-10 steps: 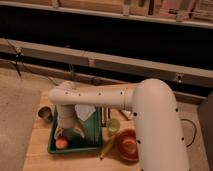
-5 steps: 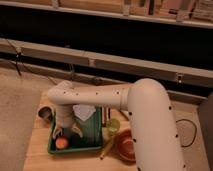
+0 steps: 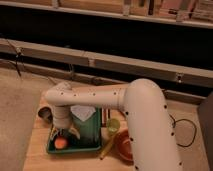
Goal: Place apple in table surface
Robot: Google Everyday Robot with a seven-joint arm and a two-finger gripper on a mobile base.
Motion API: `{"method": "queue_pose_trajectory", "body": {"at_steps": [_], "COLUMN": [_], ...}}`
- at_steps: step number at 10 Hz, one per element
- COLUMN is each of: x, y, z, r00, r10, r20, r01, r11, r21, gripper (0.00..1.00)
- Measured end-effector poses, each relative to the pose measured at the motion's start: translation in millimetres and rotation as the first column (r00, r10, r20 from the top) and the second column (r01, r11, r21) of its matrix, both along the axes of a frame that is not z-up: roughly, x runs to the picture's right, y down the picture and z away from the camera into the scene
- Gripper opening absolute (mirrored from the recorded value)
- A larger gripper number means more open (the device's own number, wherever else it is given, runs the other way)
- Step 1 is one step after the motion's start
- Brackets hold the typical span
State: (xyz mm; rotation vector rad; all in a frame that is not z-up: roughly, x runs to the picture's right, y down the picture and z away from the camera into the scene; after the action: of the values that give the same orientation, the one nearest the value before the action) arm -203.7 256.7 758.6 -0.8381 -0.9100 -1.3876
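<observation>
One apple (image 3: pixel 60 143) sits in the dark green tray (image 3: pixel 85 146), at seven o'clock from the white paper (image 3: pixel 82 112). Compared with half a second ago, the gripper (image 3: pixel 64 132) has shifted slightly, hovering just above the apple; whether its claw is apart or together I cannot tell.

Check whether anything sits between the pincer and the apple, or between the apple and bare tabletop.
Nothing visible separates them: the pincer is directly above the apple, which lies in the green tray. Only the tray's low rim lies between the apple and the bare table surface to its left.

speckled grey floor (image 3: pixel 20 95); dark wall (image 3: pixel 100 35) crossed by pale rails (image 3: pixel 140 65); dim light
</observation>
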Motion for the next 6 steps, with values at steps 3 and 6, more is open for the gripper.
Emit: {"method": "queue_pose_trajectory", "body": {"at_steps": [3,6], "x": [-3.0,-4.5], "y": [4.4,7.6], "z": [0.0,0.9], "r00": [1.0,1.0], "r10": [0.01,0.029], "r20": [0.001,-0.003], "r01": [-0.01,-0.029], "r11": [0.9999,0.9995], "r21": [-0.006,-0.009], "gripper": [0.8,0.8]}}
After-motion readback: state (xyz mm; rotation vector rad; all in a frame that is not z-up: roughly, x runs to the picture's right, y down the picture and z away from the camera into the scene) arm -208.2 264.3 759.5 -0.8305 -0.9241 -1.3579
